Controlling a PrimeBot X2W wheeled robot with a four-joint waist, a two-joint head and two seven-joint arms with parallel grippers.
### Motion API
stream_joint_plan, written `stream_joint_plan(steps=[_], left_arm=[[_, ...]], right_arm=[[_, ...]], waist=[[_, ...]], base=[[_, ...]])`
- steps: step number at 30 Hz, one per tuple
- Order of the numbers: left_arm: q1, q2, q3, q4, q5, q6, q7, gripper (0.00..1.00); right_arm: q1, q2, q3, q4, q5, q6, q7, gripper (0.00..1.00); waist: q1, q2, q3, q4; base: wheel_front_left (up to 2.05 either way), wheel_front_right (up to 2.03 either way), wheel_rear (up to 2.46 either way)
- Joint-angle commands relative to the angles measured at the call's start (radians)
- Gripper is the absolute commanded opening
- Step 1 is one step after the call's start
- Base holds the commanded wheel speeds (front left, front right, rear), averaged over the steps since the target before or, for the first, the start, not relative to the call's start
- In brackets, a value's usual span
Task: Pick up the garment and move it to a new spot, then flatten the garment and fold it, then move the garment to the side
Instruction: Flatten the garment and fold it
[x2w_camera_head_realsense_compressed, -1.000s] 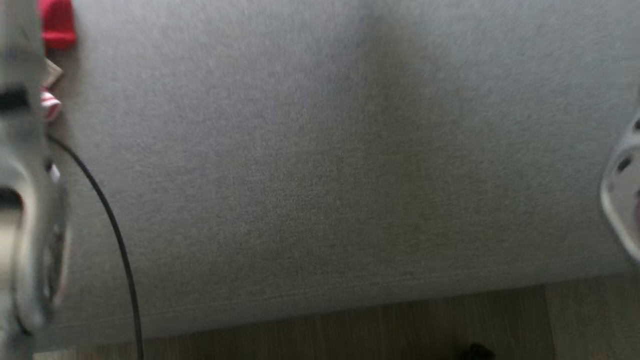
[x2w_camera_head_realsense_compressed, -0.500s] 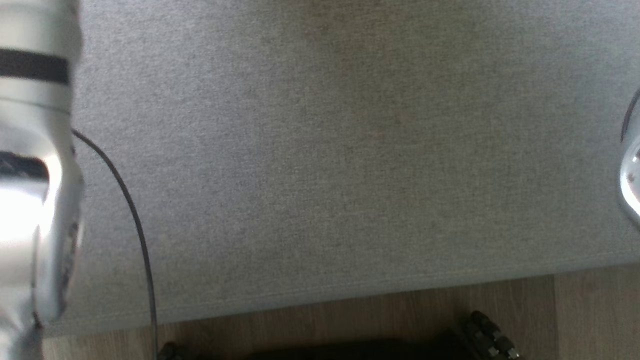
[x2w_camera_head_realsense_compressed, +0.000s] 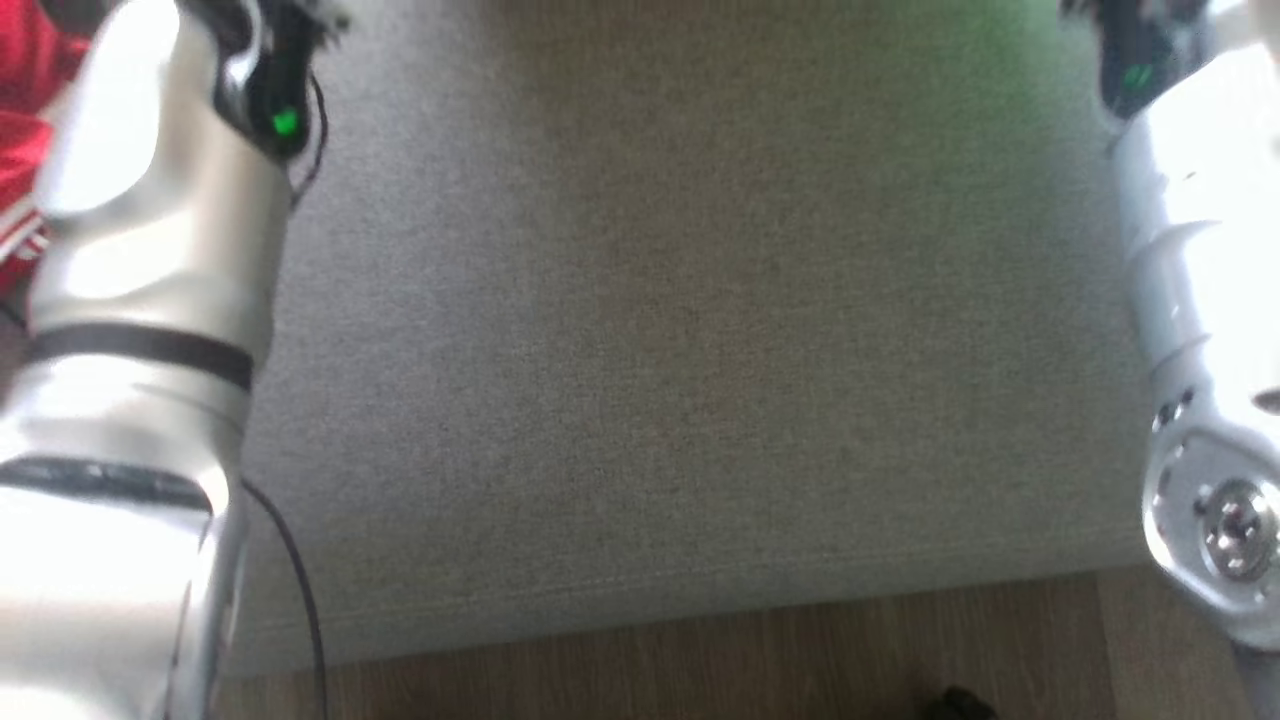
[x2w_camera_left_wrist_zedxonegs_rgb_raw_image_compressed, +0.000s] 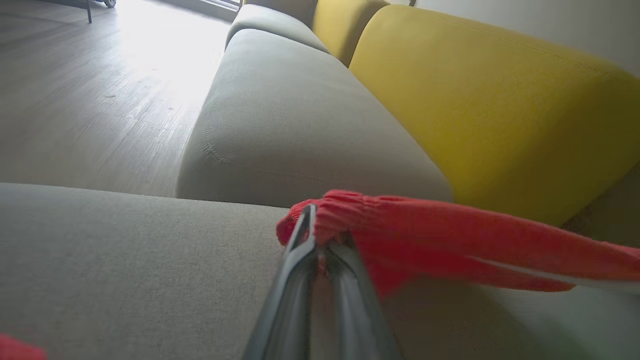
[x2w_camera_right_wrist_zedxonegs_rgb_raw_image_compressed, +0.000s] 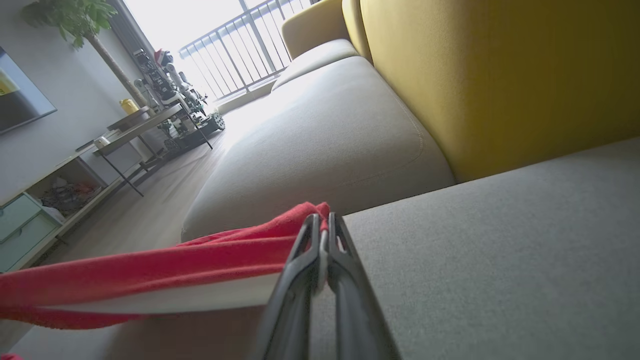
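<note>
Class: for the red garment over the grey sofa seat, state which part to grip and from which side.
Grip the red garment at its two end edges, coming low along the seat cushion from either side. It hangs as a narrow band pulled between those ends, so holding both likely keeps it spread.

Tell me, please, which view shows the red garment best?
The right wrist view: the garment runs sharp and long from the right claw. The left wrist view shows it blurrier in the left claw; the head view, not at all.
</note>
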Motion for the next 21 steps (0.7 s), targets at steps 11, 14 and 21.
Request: stream_joint_plan(steps=[11,14,21], left_arm=[[0.265,0.013,0.097,-0.150,0.022,0.024,-0.013,0.00],[0.327,0.008,0.066,-0.146,0.061,0.020,-0.013,0.00],[0.439,0.001,0.054,-0.153,0.102,0.024,-0.013,0.00]], right_arm=[[0.206,-0.059,0.144,-0.032,0.145,-0.009,0.049,0.00],[0.261,-0.069,0.184,-0.048,0.176,-0.009,0.070,0.00],[0.360,-0.097,0.237,-0.092,0.246,-0.009,0.103,0.00]], waist=[[0.0000,0.0000,-0.180,0.018],[0.0000,0.0000,-0.203,0.014],[0.0000,0.0000,-0.247,0.007]], base=[[0.00,0.00,0.00],[0.00,0.00,0.00],[0.00,0.00,0.00]])
